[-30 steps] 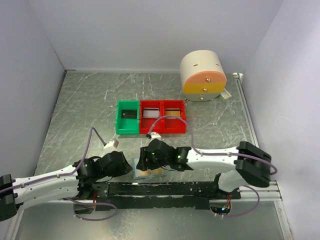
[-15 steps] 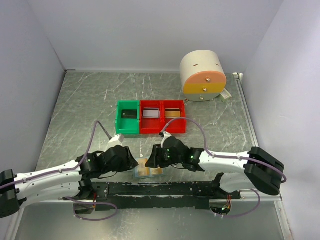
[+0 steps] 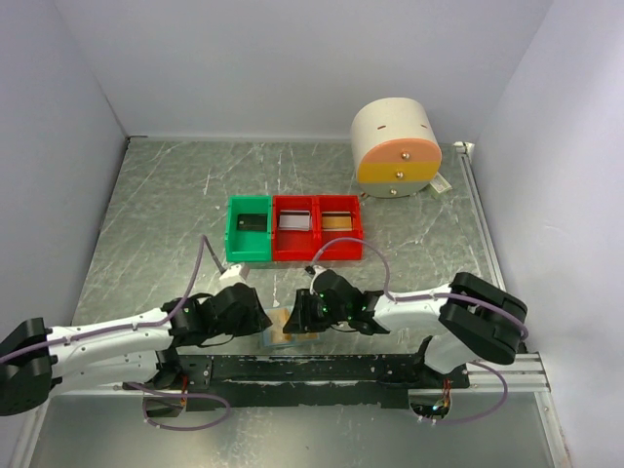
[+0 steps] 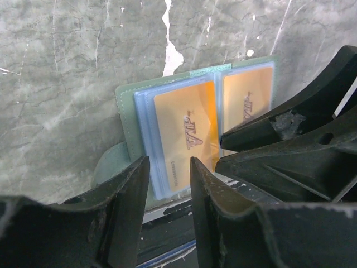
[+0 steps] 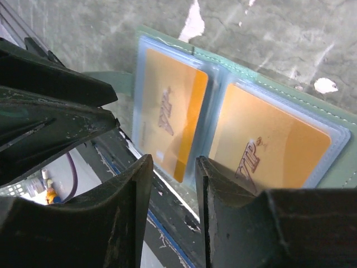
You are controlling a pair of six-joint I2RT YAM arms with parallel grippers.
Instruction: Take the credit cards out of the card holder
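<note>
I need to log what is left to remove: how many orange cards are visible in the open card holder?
2. One orange card sits in one pocket of the card holder, the other in the pocket beside it. More may be hidden in the sleeves underneath.

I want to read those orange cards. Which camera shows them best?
The right wrist view: both credit cards show large, VIP lettering clear. The left wrist view shows them with one partly covered. The top view shows only an orange sliver.
</note>
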